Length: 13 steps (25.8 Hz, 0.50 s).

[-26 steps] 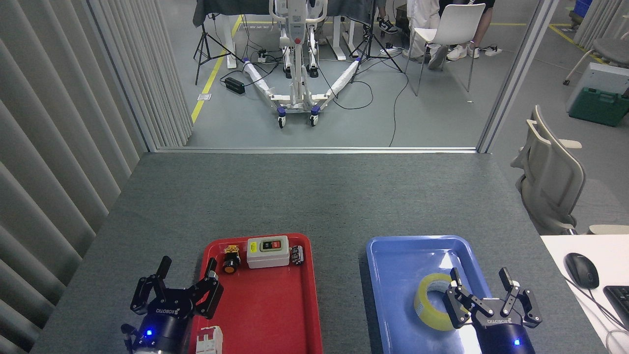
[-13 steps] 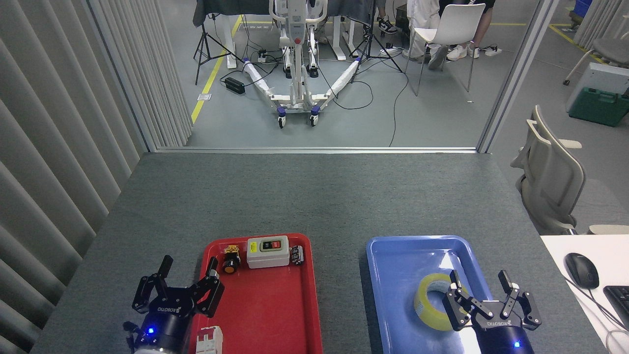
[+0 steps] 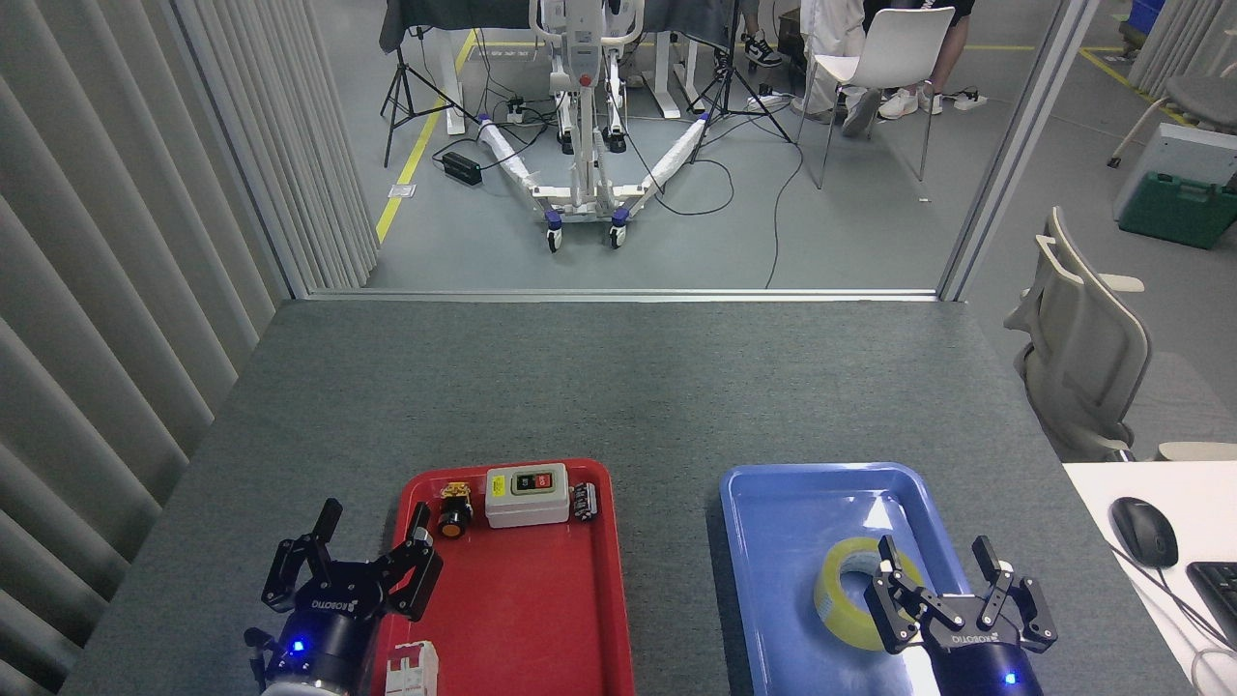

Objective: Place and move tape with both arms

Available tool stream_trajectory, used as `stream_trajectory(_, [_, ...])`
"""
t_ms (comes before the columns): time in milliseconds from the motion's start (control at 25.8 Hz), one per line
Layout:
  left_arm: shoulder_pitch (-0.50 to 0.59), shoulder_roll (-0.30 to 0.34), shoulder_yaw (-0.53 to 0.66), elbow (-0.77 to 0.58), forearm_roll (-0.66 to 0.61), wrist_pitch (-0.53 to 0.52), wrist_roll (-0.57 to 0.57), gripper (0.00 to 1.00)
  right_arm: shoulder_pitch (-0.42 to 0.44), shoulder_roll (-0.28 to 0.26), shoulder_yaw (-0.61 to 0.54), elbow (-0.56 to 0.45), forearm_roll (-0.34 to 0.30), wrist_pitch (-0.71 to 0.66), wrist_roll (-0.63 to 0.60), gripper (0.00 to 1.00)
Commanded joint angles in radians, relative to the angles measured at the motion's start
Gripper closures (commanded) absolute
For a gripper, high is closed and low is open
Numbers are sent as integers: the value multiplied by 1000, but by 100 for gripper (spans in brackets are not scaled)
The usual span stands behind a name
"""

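Yellow tape (image 3: 850, 592) lay flat in the blue tray (image 3: 788, 522), just left of the right gripper (image 3: 938, 572), whose fingers stood spread wide and empty beside the roll. The left gripper (image 3: 372, 536) hung open over the red tray's (image 3: 527, 599) edge. The step looked like the reach before the grasp; next, one finger probably needed to enter the core before closing.
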Motion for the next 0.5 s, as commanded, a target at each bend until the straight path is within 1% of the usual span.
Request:
stream_trajectory(0, [-4, 4, 1, -4, 1, -41, 0, 0, -2, 3, 0, -8, 0, -1, -5, 1])
stream_trajectory(155, [-4, -5, 7, -2, 5, -47, 0, 0, -5, 12, 0, -8, 0, -1, -5, 1])
stream_trajectory(464, [-16, -19, 6, 7, 5, -45, 0, 0, -6, 12, 0, -8, 0, -10, -5, 1])
